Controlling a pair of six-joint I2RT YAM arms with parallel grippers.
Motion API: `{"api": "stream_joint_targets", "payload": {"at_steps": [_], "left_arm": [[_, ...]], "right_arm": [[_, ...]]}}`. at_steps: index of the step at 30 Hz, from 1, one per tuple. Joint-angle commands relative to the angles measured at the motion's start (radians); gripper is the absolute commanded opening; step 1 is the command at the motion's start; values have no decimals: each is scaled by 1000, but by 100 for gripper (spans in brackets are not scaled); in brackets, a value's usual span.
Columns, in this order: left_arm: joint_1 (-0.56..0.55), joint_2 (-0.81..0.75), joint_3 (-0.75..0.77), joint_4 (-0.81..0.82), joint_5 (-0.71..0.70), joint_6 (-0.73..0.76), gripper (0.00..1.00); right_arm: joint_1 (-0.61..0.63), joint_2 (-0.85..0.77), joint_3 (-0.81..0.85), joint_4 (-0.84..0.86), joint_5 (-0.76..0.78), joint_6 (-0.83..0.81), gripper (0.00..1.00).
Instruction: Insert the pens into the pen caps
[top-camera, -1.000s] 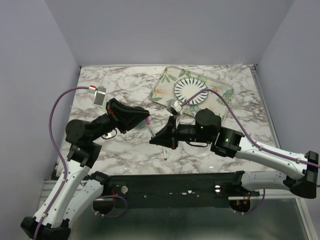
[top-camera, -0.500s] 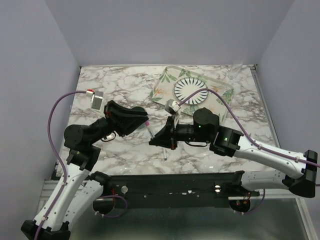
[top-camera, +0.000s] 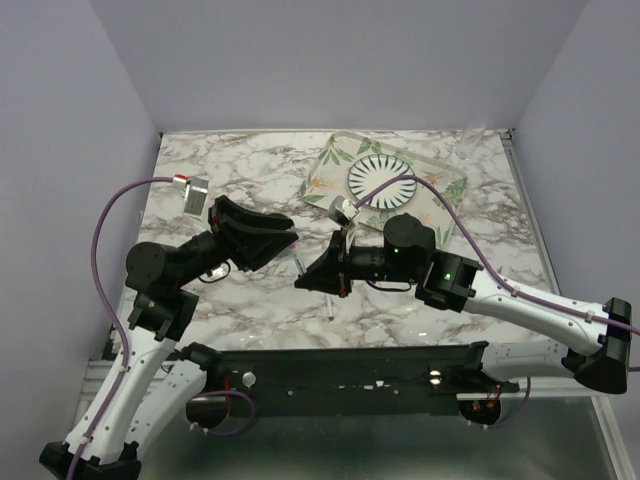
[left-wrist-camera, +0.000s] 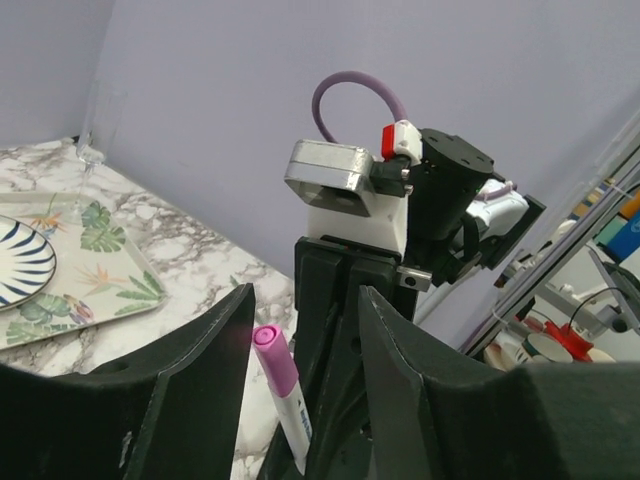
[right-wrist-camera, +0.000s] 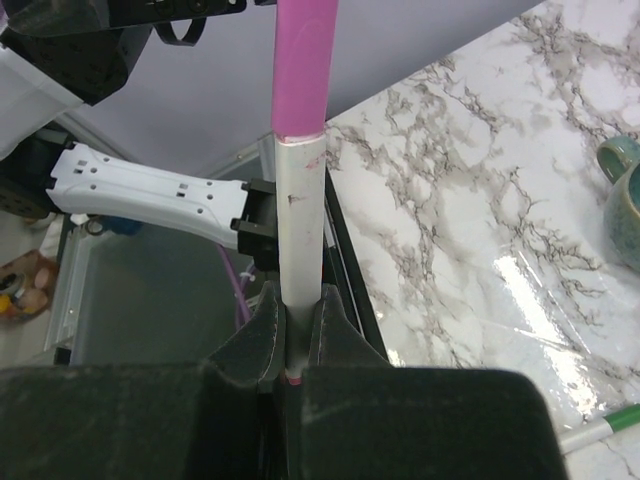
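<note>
Jaws of right gripper (right-wrist-camera: 296, 322) pinching white pen (right-wrist-camera: 298, 220), pink cap (right-wrist-camera: 300, 70) on tip, left gripper (left-wrist-camera: 305, 300) jaws part open

Top view: bright, even overhead light, soft shadows on the bench (top-camera: 250, 160). Right wrist: glare streak on the bench at 4 o'clock. My right claw (right-wrist-camera: 297, 315) is dark and soft at 6, the pen (right-wrist-camera: 298, 220) sharp. Left wrist: my left claw (left-wrist-camera: 300, 310) is blurry and underexposed, background at 3 defocused.

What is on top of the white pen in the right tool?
A pink cap sits on the upper end of the pen. Its lower end is hidden between the fingers of the right tool.
</note>
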Motion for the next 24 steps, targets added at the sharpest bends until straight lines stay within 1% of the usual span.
{"api": "stream_joint_targets", "payload": {"at_steps": [1, 6, 12, 24], "left_arm": [[-5, 4, 25, -88, -20, 48, 56], [-5, 6, 54, -75, -26, 20, 58], [-5, 4, 55, -81, -29, 37, 59], [-5, 3, 25, -59, -29, 30, 54]], "right_arm": [[2, -2, 10, 83, -36, 3, 1], [3, -11, -2, 85, -38, 3, 1], [2, -20, -7, 91, -33, 6, 1], [3, -25, -13, 97, -38, 15, 1]]}}
